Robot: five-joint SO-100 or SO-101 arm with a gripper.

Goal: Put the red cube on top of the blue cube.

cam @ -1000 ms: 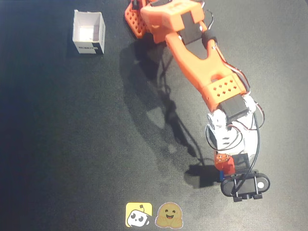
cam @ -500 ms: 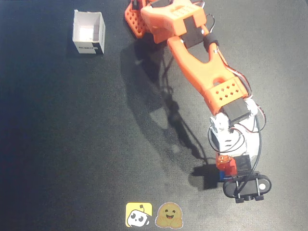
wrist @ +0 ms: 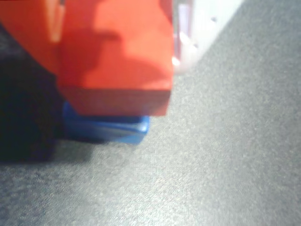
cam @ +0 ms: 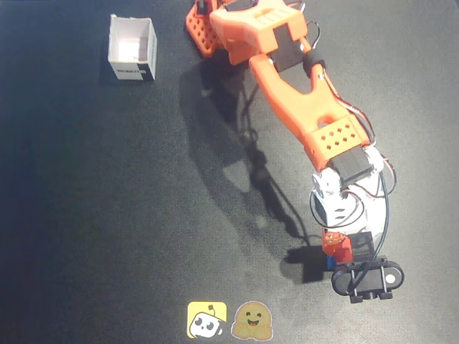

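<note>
The red cube (wrist: 117, 52) fills the top of the wrist view, with my gripper (wrist: 115, 70) shut on it, an orange finger on its left and a white finger (wrist: 197, 33) on its right. Right under it lies the blue cube (wrist: 110, 128); only its front strip shows, and whether the two touch is unclear. In the overhead view the red cube (cam: 338, 247) sits under the gripper (cam: 337, 252) at the lower right, and a thin sliver of the blue cube (cam: 330, 261) peeks out below it.
An open white box (cam: 132, 48) stands at the upper left of the dark mat (cam: 107, 201). Two stickers (cam: 228, 319) lie at the bottom edge. The orange arm (cam: 301, 107) runs from the top centre down to the lower right, casting a shadow to its left.
Over the second the wrist and red cube shifted slightly right and down in the overhead view. Almost nothing moved in the last half second.
</note>
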